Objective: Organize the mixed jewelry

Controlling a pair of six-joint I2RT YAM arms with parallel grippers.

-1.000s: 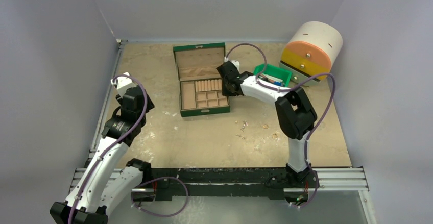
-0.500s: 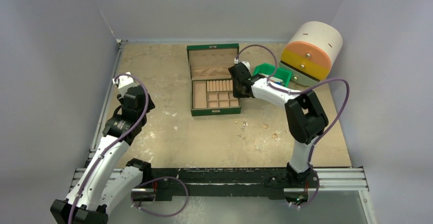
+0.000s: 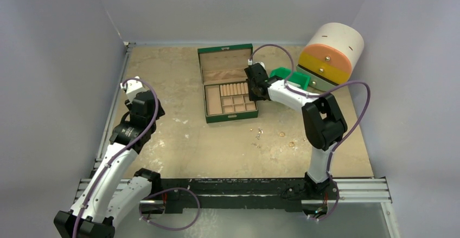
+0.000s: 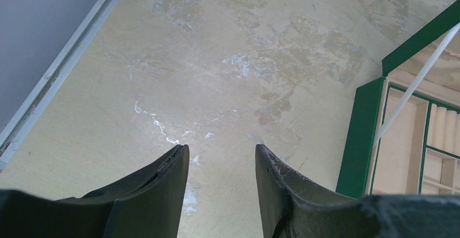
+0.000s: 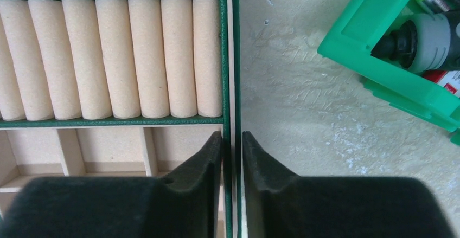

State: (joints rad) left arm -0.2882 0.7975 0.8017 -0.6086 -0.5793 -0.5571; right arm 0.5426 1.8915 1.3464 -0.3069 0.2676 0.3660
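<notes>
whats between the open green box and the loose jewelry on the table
Just a bare strip of table; the top view shows nothing between the green box and the loose jewelry.

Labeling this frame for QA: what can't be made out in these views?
Top view: the loose jewelry is too small to tell rings from trinkets.
Right wrist: the right claw covers near compartments of the green box.
Right wrist: the green bin runs off the frame edge; contents half seen.
Left wrist: the green box is cut off at the right edge.
</notes>
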